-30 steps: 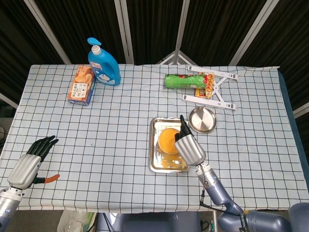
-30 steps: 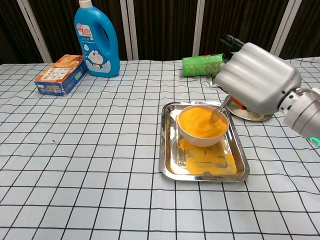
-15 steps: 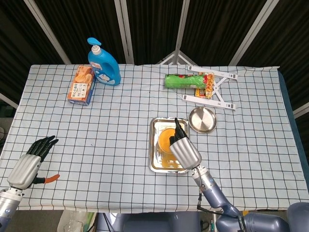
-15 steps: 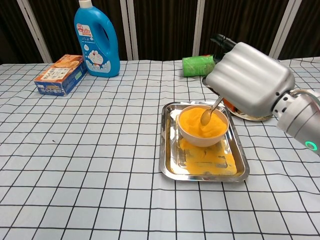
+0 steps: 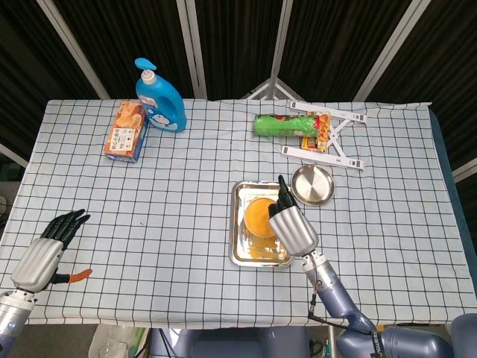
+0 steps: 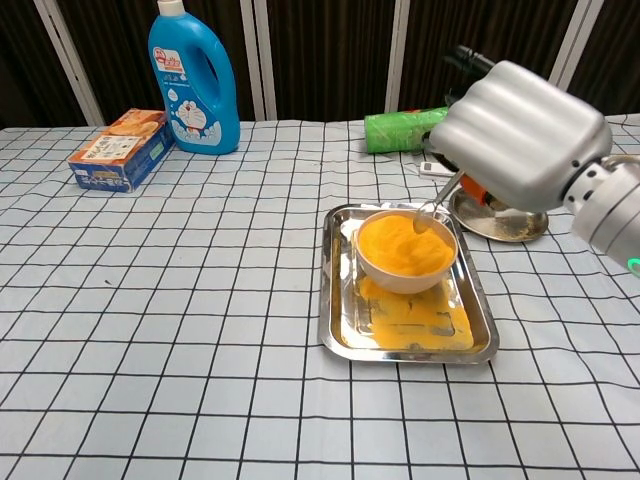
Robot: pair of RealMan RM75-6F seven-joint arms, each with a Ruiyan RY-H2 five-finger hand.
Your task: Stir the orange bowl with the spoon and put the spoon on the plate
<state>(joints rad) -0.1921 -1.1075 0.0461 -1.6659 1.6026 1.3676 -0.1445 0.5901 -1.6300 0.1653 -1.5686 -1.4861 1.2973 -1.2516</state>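
Centre right of the chest view, the right hand (image 6: 520, 135) grips the spoon (image 6: 437, 205), which slants down from under it with its tip at the far rim of the orange bowl (image 6: 405, 252). The bowl sits in a steel tray (image 6: 335, 330); the plate (image 6: 500, 222) lies just right. At the head view's lower left, the left hand (image 5: 46, 250) lies with fingers apart, holding nothing.

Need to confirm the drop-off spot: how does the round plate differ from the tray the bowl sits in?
The plate is round and holds nothing; the tray is rectangular, holds the orange bowl and carries orange smears. The plate lies on the far right side of the tray, toward the green packet. Both are shiny metal.
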